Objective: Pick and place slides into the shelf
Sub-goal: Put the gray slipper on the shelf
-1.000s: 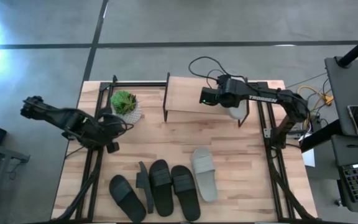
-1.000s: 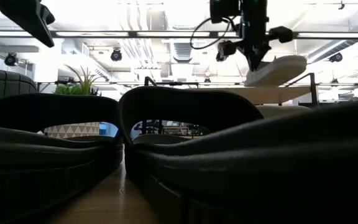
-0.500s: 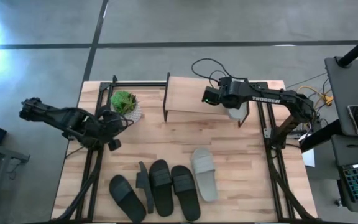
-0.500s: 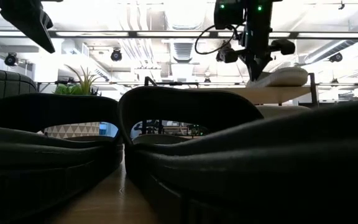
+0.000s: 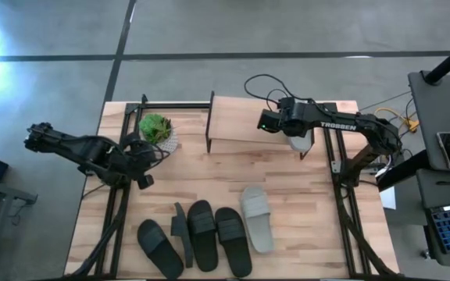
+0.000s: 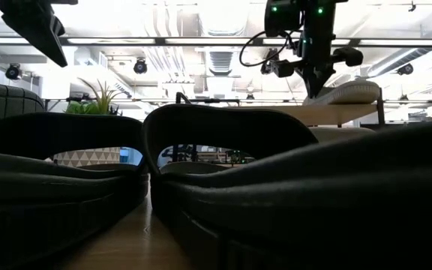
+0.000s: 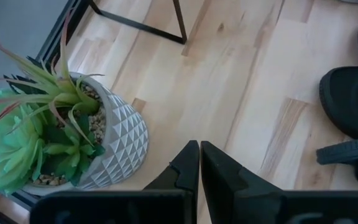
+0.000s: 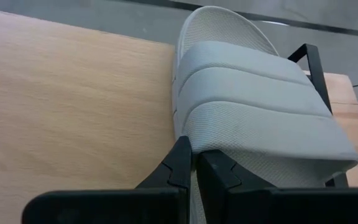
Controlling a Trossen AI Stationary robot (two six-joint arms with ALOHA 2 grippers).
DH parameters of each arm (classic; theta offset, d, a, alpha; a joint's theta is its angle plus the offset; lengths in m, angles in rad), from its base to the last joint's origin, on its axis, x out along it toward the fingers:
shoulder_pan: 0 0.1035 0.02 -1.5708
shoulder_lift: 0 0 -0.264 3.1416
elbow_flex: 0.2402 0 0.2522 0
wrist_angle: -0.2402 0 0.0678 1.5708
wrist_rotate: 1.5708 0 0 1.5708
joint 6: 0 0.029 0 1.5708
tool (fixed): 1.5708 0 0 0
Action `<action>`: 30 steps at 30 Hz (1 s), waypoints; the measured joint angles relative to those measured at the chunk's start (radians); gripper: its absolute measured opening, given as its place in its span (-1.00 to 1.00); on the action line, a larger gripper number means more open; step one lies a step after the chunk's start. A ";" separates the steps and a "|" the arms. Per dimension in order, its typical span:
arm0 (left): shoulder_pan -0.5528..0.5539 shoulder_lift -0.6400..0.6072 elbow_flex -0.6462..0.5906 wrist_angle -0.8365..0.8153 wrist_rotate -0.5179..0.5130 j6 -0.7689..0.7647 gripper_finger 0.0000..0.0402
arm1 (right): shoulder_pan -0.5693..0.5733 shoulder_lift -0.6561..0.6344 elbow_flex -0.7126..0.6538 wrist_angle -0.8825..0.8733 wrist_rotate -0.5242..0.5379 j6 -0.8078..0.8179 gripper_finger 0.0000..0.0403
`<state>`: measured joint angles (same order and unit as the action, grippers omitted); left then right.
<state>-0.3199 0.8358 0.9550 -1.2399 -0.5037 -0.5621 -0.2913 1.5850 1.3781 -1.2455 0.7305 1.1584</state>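
The right pincer (image 8: 194,163) is clamped on the edge of a light grey slide (image 8: 253,93) that lies on the shelf (image 5: 237,121) plank, at its right end; its far end seems to overhang the edge, though that is hard to judge. The left pincer (image 7: 199,163) hangs closed and empty above the bench (image 5: 209,176), beside a potted plant (image 5: 158,131). Four black slides (image 5: 201,234) and another light grey slide (image 5: 256,218) lie at the bench's front.
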 joint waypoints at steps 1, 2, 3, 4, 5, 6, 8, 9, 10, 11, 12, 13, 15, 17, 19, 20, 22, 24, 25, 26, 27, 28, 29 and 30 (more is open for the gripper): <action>0.000 0.001 0.000 0.000 0.000 0.000 -0.99 | 0.000 0.000 0.000 0.000 0.000 0.000 -0.96; 0.000 0.003 0.000 0.000 0.000 -0.001 -0.99 | 0.000 0.000 0.000 0.000 0.000 0.000 -0.96; 0.000 0.003 0.000 0.000 0.000 -0.001 -0.99 | 0.000 0.000 0.000 0.000 0.002 0.002 -0.95; 0.000 0.004 0.000 0.000 0.000 -0.001 -0.99 | 0.000 0.000 0.000 0.000 0.003 0.005 -0.94; 0.000 0.006 0.000 0.000 0.000 -0.001 -0.99 | 0.000 0.001 0.000 0.000 0.003 0.009 -0.92; 0.000 0.008 0.000 0.000 0.000 -0.001 -0.99 | 0.000 0.001 -0.001 0.000 0.003 0.011 -0.89; 0.000 0.009 0.000 0.000 0.000 -0.002 -0.99 | 0.000 0.001 -0.001 -0.002 0.003 0.011 -0.81; 0.000 0.008 0.000 0.000 0.000 -0.002 -0.99 | 0.000 0.001 -0.001 -0.003 0.002 0.010 -0.76; 0.000 0.008 0.000 0.000 0.000 -0.002 -0.99 | 0.000 0.001 -0.001 -0.003 0.000 0.010 -0.71; 0.000 0.007 0.000 0.000 0.000 -0.002 -0.99 | 0.000 0.001 -0.001 -0.003 -0.007 0.007 -0.65; 0.000 0.008 0.000 0.000 0.000 -0.002 -0.99 | 0.000 0.001 -0.001 -0.004 -0.018 0.003 -0.59; 0.000 0.007 0.000 0.000 0.000 -0.002 -0.99 | 0.000 0.001 -0.001 -0.004 -0.028 0.000 -0.53; 0.000 0.004 0.000 0.000 0.000 -0.002 -0.99 | 0.000 0.001 -0.001 -0.009 -0.048 -0.002 -0.40; 0.000 0.005 0.000 -0.001 0.000 -0.003 -0.99 | 0.001 0.000 -0.001 -0.017 -0.068 -0.004 -0.28; 0.000 0.004 0.000 0.000 0.000 -0.003 -0.99 | 0.004 -0.003 -0.001 -0.024 -0.082 -0.011 -0.18; 0.000 0.005 0.000 -0.001 0.000 -0.004 -0.99 | 0.007 -0.005 0.000 -0.036 -0.084 -0.014 -0.13; 0.000 0.006 0.000 -0.002 0.000 -0.003 -0.99 | 0.019 -0.013 0.005 -0.050 -0.085 -0.018 -0.05; 0.000 0.008 0.000 -0.001 0.000 -0.005 -0.99 | 0.031 -0.025 0.007 -0.066 -0.103 -0.019 0.02; 0.000 0.008 0.000 -0.002 0.000 -0.006 -0.99 | 0.038 -0.031 0.007 -0.070 -0.114 -0.018 0.04; 0.000 0.007 0.000 -0.002 0.000 -0.005 -0.99 | 0.046 -0.038 0.007 -0.073 -0.123 -0.018 0.06; 0.000 0.007 0.000 -0.001 0.000 -0.006 -0.99 | 0.055 -0.045 0.007 -0.079 -0.134 -0.012 0.08; 0.000 0.009 0.000 -0.001 0.000 -0.006 -0.99 | 0.066 -0.054 0.007 -0.082 -0.141 -0.003 0.10; 0.000 0.009 0.000 -0.002 0.000 -0.006 -0.99 | 0.079 -0.063 0.007 -0.082 -0.145 0.007 0.12; 0.000 0.008 0.000 -0.001 0.000 -0.006 -0.99 | 0.094 -0.073 0.007 -0.082 -0.148 0.017 0.13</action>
<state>-0.3199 0.8440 0.9546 -1.2413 -0.5035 -0.5683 -0.1969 1.5119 1.3853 -1.3273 0.5825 1.1757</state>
